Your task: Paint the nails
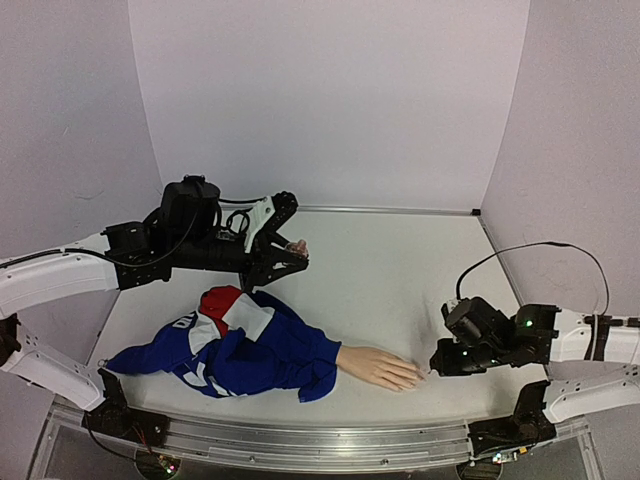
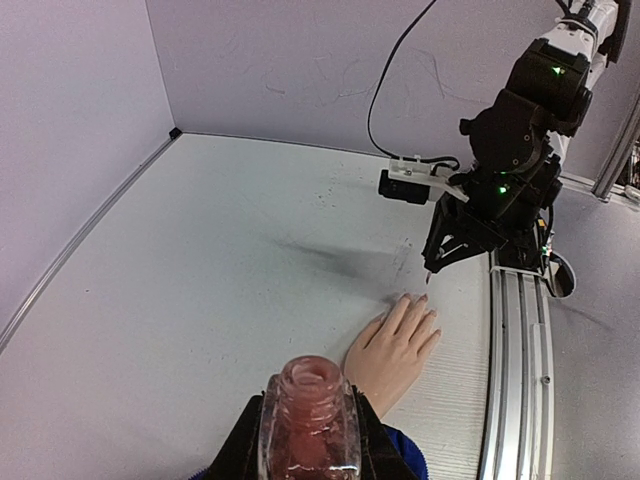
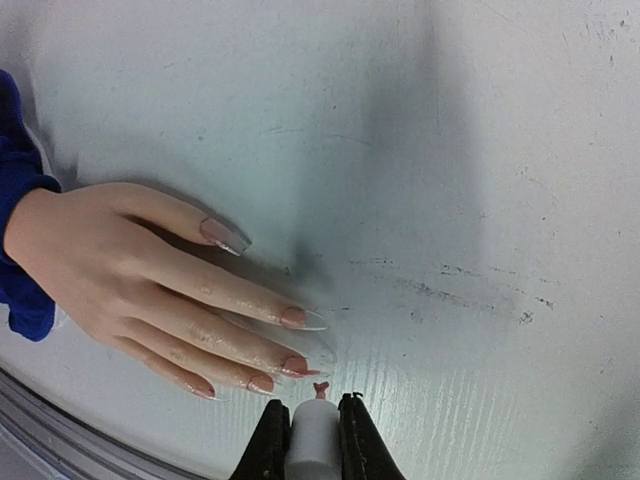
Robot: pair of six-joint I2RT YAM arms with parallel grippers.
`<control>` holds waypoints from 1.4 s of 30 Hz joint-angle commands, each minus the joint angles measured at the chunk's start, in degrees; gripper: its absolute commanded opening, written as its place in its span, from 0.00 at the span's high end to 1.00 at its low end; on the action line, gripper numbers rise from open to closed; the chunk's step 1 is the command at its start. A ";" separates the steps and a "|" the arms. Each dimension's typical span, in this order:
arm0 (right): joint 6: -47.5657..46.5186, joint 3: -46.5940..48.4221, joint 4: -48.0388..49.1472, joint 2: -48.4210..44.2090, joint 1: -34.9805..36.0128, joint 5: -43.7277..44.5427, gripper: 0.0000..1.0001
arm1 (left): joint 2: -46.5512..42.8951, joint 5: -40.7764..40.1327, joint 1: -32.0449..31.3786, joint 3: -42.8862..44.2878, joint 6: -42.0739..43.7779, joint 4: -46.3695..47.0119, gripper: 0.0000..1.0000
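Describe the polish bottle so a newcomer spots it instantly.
Find the blue garment lying at the near left of the table; just behind it hangs the left gripper, shut on the polish bottle. The bottle is small, translucent pink, with an open, capless neck, unlike the white brush cap in the right gripper by the fingertips of the mannequin hand.

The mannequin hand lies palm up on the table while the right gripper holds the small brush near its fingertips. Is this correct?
Not quite. The mannequin hand lies palm down, its nails facing up, as the right wrist view shows. The rest is right: the right gripper holds the small brush near its fingertips.
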 commanded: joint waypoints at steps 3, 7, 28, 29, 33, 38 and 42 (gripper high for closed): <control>-2.77 -0.29 0.12 -2.48 0.25 -1.69 1.00 | -0.01 1.55 -0.28 2.32 0.45 1.59 1.00; -2.77 -0.29 1.80 -0.50 0.30 -2.22 1.00 | -0.15 1.52 -0.28 2.38 0.40 1.59 1.00; -1.58 -0.14 3.14 4.62 0.25 -1.77 1.00 | -0.55 1.16 -0.28 2.13 0.82 1.59 1.00; -1.40 -0.40 3.12 4.01 0.27 -1.78 1.00 | -0.57 1.10 -0.28 2.11 0.80 1.59 1.00; -1.17 -0.95 3.12 2.30 0.22 -1.90 1.00 | -0.27 1.28 -0.28 2.29 0.81 1.59 1.00; -1.74 -0.44 3.34 3.52 0.26 -2.56 1.00 | 0.13 1.65 -0.28 2.48 0.66 1.59 1.00; -2.19 -0.35 3.73 3.87 0.25 -2.44 1.00 | -0.11 1.54 -0.28 2.41 0.67 1.59 1.00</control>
